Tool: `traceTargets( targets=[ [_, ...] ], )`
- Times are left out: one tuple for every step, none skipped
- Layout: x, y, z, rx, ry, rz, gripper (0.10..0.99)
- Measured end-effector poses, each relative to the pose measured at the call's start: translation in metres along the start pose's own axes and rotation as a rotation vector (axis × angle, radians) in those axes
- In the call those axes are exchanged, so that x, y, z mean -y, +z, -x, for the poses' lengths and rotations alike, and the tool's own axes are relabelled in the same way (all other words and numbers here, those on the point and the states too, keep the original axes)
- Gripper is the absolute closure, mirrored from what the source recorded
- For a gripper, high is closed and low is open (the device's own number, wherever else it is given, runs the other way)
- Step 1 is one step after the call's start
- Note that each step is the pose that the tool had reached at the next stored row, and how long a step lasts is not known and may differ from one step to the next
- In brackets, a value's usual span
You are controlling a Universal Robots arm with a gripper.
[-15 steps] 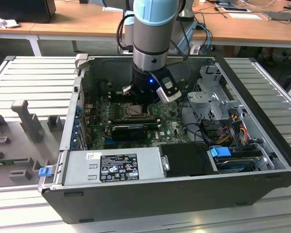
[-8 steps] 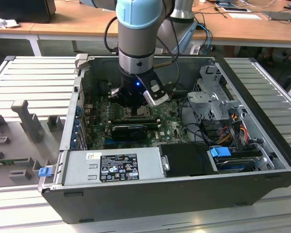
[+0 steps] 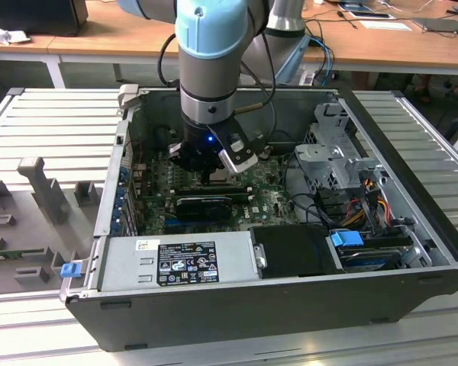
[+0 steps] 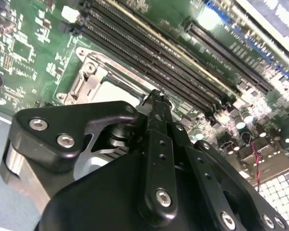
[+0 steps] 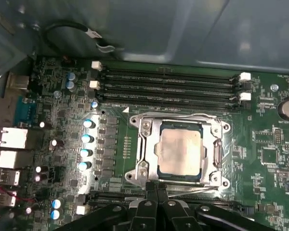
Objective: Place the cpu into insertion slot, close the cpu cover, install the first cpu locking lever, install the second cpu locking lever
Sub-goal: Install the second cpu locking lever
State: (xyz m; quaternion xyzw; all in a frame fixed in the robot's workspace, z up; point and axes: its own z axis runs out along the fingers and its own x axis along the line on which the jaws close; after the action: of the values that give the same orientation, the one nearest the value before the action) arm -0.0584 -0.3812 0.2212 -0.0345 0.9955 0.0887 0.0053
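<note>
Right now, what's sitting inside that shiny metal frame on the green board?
The cpu, a tan-grey square chip, lies flat in the window of the cpu cover. The insertion slot beneath it is covered by the chip and frame, so its contacts cannot be seen.

In the second wrist view, the pincer (image 4: 156,103) hides most of the cpu cover (image 4: 94,79).

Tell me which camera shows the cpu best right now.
The first wrist view: the cpu lies face-up, framed by the cpu cover. The second wrist view catches a pale corner behind the gripper. In the exterior view the arm covers part of it.
</note>
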Motion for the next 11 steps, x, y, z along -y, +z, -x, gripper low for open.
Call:
traceTargets(
  targets=[
    [0.0012,0.0003,-0.0026,0.0007,-0.001,0.013,0.980],
    [0.0024,0.0001,-0.0036,0.0009,-0.001,0.017,0.980],
    [0.0036,-0.0001,-0.0041,0.0011,-0.001,0.019,0.980],
    [0.0050,-0.0003,-0.0043,0.0014,-0.001,0.022,0.980],
    [0.0060,-0.0005,-0.0044,0.0012,-0.002,0.023,0.980],
    [0.0092,-0.0011,-0.0046,0.0004,-0.007,0.024,0.980],
    [0.0103,-0.0013,-0.0047,0.0004,-0.007,0.026,0.980],
    [0.0109,-0.0014,-0.0047,0.0005,-0.008,0.028,0.980],
    [0.0113,-0.0015,-0.0051,0.0006,-0.009,0.032,0.980],
    [0.0114,-0.0015,-0.0062,0.0004,-0.011,0.036,0.980],
    [0.0120,-0.0013,-0.0067,0.0001,-0.015,0.043,0.980]
  ],
)
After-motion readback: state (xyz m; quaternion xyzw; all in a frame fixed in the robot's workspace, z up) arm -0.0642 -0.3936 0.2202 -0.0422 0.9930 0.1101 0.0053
